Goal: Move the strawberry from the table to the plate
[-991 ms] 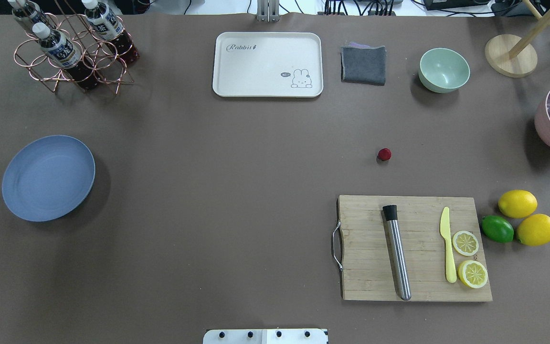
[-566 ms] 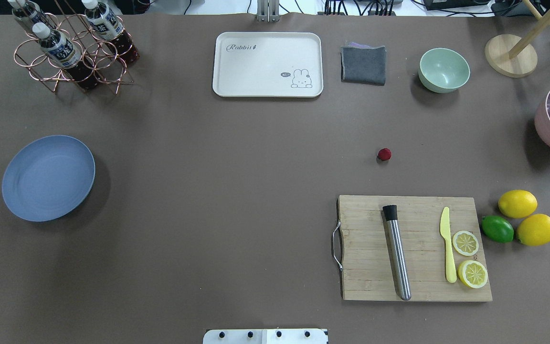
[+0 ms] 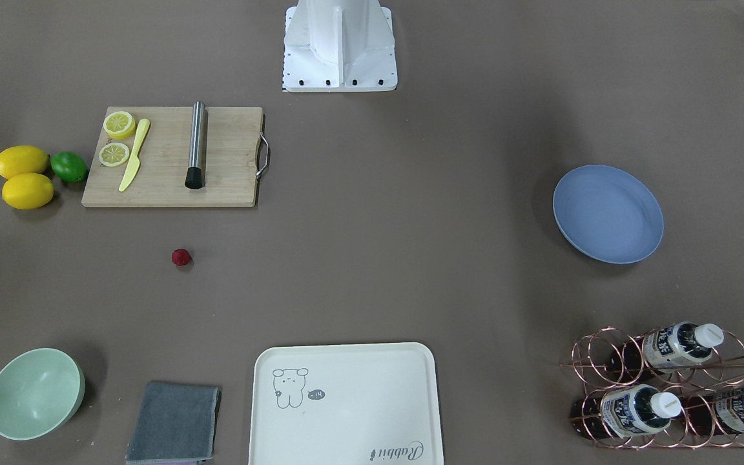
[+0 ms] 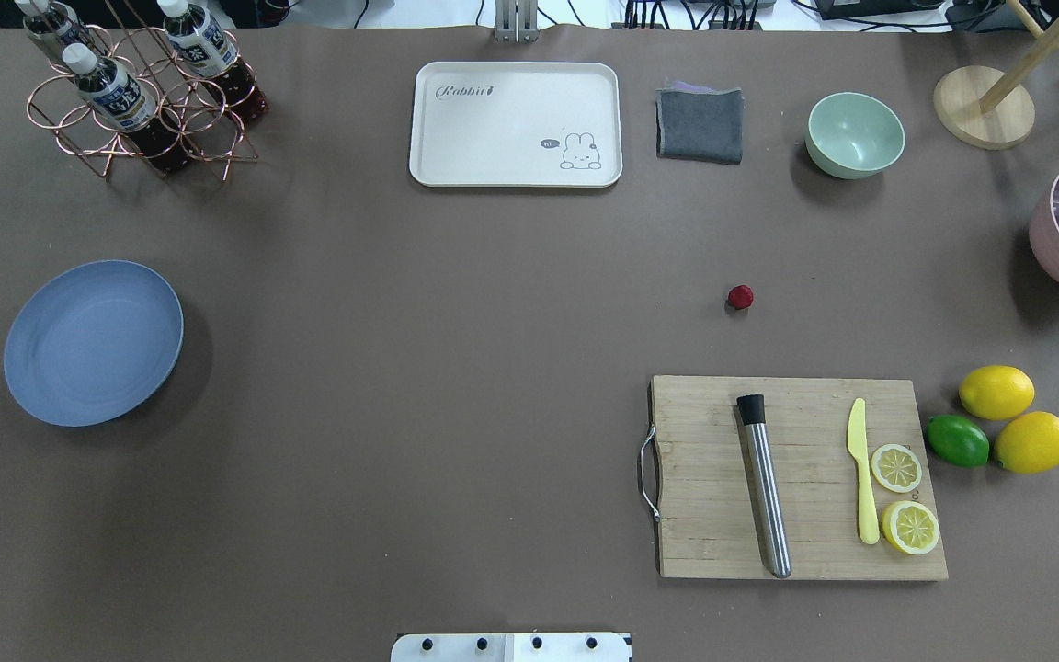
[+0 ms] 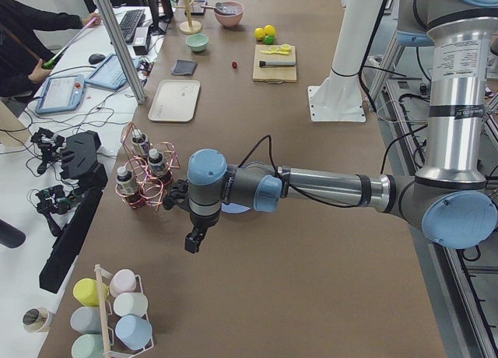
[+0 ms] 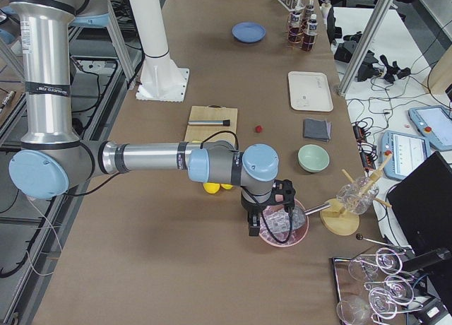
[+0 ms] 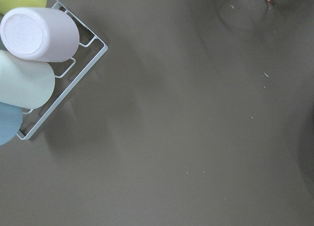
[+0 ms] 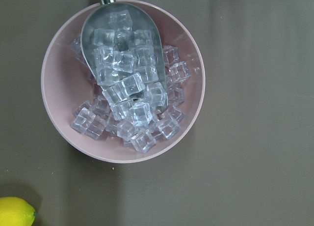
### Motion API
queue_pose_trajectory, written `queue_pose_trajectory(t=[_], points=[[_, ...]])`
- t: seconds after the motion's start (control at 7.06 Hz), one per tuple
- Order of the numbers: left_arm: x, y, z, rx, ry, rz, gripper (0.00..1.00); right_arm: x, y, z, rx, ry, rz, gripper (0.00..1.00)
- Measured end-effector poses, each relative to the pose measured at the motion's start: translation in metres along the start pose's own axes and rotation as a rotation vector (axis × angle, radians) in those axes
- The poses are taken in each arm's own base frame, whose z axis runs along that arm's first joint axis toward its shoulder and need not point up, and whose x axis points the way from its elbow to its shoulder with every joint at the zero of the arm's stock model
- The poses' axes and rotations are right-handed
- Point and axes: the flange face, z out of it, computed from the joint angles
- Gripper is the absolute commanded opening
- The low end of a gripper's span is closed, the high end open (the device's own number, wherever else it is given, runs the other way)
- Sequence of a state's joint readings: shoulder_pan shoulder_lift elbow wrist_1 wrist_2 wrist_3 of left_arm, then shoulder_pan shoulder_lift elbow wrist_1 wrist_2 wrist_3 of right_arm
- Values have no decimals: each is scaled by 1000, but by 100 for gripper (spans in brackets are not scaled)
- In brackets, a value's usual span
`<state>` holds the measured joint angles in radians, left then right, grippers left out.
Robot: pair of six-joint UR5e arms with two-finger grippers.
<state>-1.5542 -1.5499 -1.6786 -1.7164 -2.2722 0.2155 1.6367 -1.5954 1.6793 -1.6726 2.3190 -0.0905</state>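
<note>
Nothing moved: strawberry [image 4: 740,296] lies 12 o'clock of cutting board [image 4: 713,478], plate [image 4: 93,342] far at 9 o'clock. Can't tell if left gripper [image 5: 193,241] or right gripper [image 6: 252,225] is open.

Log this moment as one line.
stage: not started | strawberry: on table, untouched | plate: empty | left gripper: near cup rack, state unclear | right gripper: above ice bowl, state unclear
</note>
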Motion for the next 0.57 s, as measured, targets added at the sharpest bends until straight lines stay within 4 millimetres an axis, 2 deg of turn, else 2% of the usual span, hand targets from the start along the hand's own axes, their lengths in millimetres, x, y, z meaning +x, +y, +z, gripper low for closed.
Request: queue_pose_trajectory(t=[0.57], points=[[1, 5, 4, 21, 35, 7, 98, -2, -2, -2, 4, 0, -5, 100]])
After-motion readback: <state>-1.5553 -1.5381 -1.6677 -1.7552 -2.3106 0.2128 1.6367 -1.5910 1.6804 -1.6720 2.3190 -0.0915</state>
